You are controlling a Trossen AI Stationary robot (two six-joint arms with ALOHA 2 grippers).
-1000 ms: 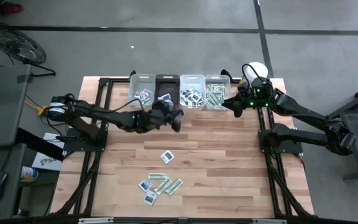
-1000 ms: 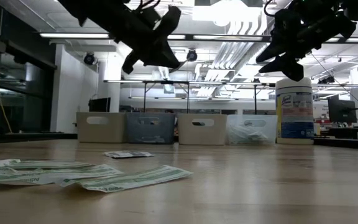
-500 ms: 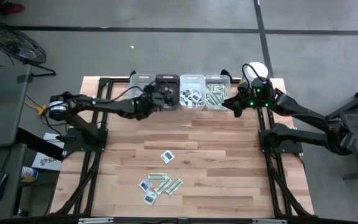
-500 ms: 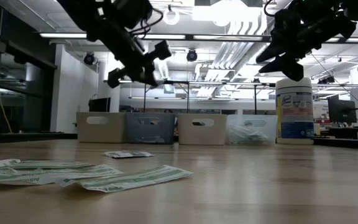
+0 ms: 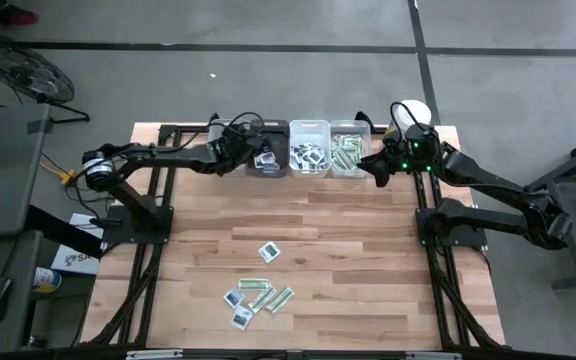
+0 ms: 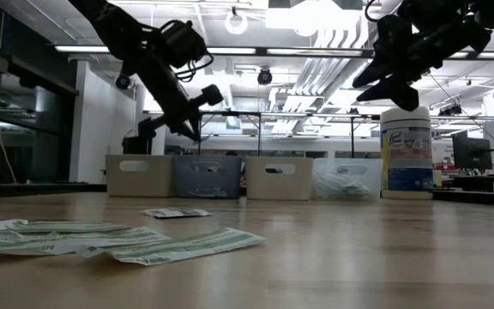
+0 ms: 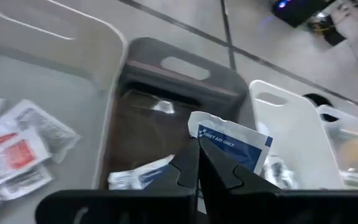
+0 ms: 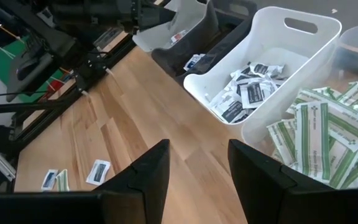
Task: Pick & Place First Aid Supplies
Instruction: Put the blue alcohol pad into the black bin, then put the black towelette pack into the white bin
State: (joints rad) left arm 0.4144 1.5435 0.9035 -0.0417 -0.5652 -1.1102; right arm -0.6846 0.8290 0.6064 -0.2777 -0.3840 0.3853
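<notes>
L hand (image 7: 197, 163) w/ packet (image 7: 235, 146) reached dark bin (image 7: 166, 93).

Wooden table (image 5: 368, 260), four bins (image 5: 290, 148) (far edge), canister (image 5: 412, 112), loose packets (image 5: 256, 293) near front.

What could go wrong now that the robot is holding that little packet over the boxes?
The left gripper pinches only the corner of the white-and-blue first aid packet, so it might slip out early. It hangs near the edge between the dark grey plastic bin and the white plastic bin, so it could drop into the wrong one.
</notes>
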